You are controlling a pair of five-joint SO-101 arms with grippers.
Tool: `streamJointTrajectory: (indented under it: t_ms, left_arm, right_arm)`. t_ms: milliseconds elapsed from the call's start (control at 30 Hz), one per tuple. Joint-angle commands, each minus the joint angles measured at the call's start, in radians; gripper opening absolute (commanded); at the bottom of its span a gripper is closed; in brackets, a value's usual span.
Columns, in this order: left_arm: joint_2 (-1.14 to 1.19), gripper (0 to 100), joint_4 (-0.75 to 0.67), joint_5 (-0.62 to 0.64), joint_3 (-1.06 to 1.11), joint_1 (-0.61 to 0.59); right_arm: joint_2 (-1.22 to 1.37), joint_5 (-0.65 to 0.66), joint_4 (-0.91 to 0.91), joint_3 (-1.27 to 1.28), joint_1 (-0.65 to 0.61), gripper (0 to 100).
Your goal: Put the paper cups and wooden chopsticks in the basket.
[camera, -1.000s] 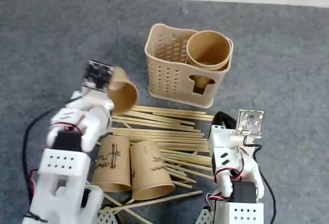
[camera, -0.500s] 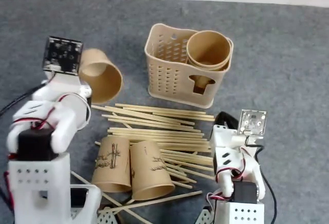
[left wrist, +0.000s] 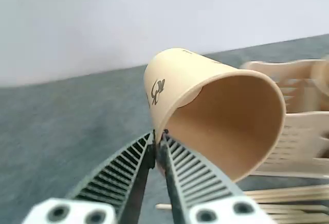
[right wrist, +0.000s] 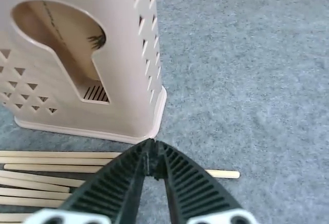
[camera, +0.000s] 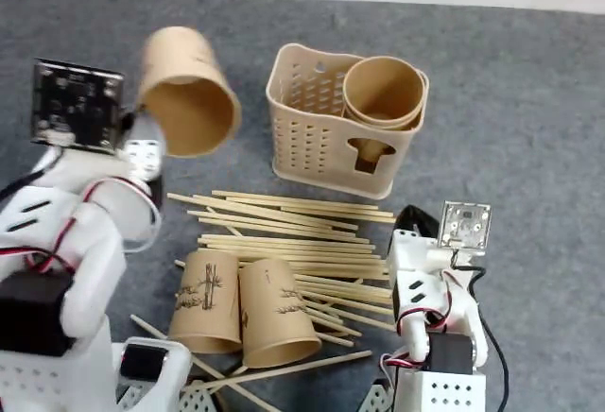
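the basket [camera: 312, 138] stands apart from the left claw [left wrist: 158, 141], beyond the paper cup [camera: 189, 91] it pinches by the rim; the cup is tilted nearly sideways, mouth toward the basket. the right claw [right wrist: 150, 163], pressed together and empty, sits near the basket's foot.

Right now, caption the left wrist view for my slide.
Left gripper pinching a paper cup at its rim, with the basket behind.

The basket [camera: 326, 138] is beige, pierced with rows of small holes. The raised paper cup [camera: 189, 91] is tan with a small dark print; the two lying cups [camera: 274, 313] carry dark bamboo drawings. The chopsticks [camera: 312, 259] are pale wood, the table [camera: 529, 100] speckled grey.
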Motion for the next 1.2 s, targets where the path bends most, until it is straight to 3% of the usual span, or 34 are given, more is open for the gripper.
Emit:
streamJointTrajectory:
  t_ms: [0,267,600,1033,1167]
  left_arm:
    - [0.008,1,-0.009,0.052,-0.053,0.137]
    - [0.134,1,-0.086,0.115,-0.094,0.346]
    - [0.453,1,-0.104,0.121,-0.334,0.469]
    - [0.662,1,-0.112,0.115,-0.450,0.513]
    - [0.668,11,-0.112,0.120,-0.483,0.510]
  right_arm:
    - [-0.015,0.012,-0.025,0.015,0.010,0.9]
    - [-0.015,0.014,-0.025,0.012,0.018,0.9]
    - [-0.015,0.008,-0.025,0.012,0.082,0.9]
    - [-0.015,0.012,-0.025,0.012,0.081,0.9]
    - [-0.015,0.014,-0.025,0.012,0.081,0.9]
